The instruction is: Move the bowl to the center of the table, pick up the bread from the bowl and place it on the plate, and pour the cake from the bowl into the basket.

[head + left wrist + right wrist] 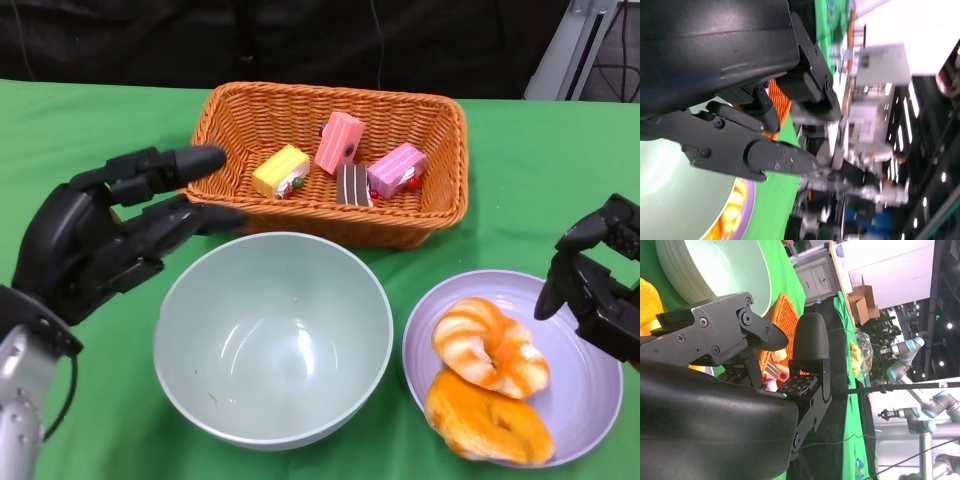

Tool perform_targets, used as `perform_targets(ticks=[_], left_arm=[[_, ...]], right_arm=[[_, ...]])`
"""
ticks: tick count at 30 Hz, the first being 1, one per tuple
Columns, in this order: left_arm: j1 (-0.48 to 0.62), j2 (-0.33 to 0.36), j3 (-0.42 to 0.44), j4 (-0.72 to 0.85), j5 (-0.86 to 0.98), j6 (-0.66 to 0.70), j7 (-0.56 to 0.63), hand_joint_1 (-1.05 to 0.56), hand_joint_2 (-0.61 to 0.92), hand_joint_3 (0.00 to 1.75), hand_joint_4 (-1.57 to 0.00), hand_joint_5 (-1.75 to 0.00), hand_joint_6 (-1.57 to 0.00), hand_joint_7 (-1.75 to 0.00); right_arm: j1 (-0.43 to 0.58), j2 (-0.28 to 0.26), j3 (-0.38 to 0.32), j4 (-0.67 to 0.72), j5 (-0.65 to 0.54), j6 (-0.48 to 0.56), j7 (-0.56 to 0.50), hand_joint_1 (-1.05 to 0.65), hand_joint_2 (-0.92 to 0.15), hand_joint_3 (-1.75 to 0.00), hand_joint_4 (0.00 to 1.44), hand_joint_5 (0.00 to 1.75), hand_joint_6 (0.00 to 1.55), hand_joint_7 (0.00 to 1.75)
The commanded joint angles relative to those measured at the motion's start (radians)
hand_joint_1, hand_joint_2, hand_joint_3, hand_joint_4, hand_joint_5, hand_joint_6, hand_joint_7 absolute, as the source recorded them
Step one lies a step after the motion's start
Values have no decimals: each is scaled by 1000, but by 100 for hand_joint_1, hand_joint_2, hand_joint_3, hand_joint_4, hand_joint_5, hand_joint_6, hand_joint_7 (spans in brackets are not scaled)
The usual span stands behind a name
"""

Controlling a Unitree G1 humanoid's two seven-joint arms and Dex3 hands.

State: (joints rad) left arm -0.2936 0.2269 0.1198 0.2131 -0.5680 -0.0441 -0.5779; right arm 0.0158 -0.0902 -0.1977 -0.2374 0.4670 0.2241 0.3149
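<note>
Black-fingered, the left hand (pixel 105 235) hovered at nine o'clock with fingers spread, holding nothing, just beside the empty pale green bowl (pixel 272 337) at table centre. At three o'clock the right hand (pixel 595 280) hung over the lilac plate's (pixel 590 395) edge, fingers apart and empty. Two bread pieces (pixel 488 345) lay on the plate. At twelve o'clock the wicker basket (pixel 440 140) held four cakes (pixel 340 142).

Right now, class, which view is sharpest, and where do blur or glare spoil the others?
Head view: sharp and evenly lit, with soft glare inside the bowl. Left wrist view: background smeared with blur beyond the left robot hand. Right wrist view: bright overexposed patch at the top, the right robot hand dark and close.
</note>
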Motion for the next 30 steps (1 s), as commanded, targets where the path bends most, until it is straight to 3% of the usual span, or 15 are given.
perform_targets(ticks=[1,2,3,4,9,13,19,26,30], left_arm=[[2,-4,32,9,23,-14,5,-14,80,49,-71,-131,-92,-55],[4,-12,35,44,57,-63,10,-14,80,50,-71,-131,-92,-56],[6,-18,37,75,88,-109,11,-12,81,59,-74,-149,-90,-85],[5,-22,39,100,110,-144,10,-12,79,64,-76,-155,-86,-101],[-14,-23,52,201,160,-274,-34,-10,73,80,-77,-160,-78,-128],[-31,-13,58,263,196,-361,-53,-9,62,102,-78,-164,-75,-141],[-46,5,67,323,227,-455,-75,-10,53,122,-80,-172,-73,-152],[-46,12,77,337,228,-483,-76,-9,47,132,-80,-174,-73,-154],[-50,9,84,333,213,-469,-79,-9,49,129,-78,-175,-71,-154]], right_arm=[[-7,-13,-15,4,1,-18,-5,-7,-73,-85,75,170,71,130],[-20,-14,-22,-3,-12,-25,-26,-7,-72,-86,75,170,71,130],[-33,-18,-28,-8,-24,-31,-42,-6,-68,-94,74,172,71,133],[-42,-20,-32,-11,-33,-36,-53,-5,-66,-98,73,173,71,135],[-73,-37,-32,21,-93,-98,-57,-6,-61,-106,73,174,71,135],[-89,-38,-31,33,-121,-127,-70,-5,-63,-105,72,173,71,135],[-110,-43,-42,54,-115,-148,-66,-6,-67,-99,72,173,72,133],[-98,-46,-41,45,-126,-151,-77,-5,-67,-97,73,175,74,134],[-97,-53,-40,54,-130,-176,-63,-5,-65,-101,74,175,73,135]])
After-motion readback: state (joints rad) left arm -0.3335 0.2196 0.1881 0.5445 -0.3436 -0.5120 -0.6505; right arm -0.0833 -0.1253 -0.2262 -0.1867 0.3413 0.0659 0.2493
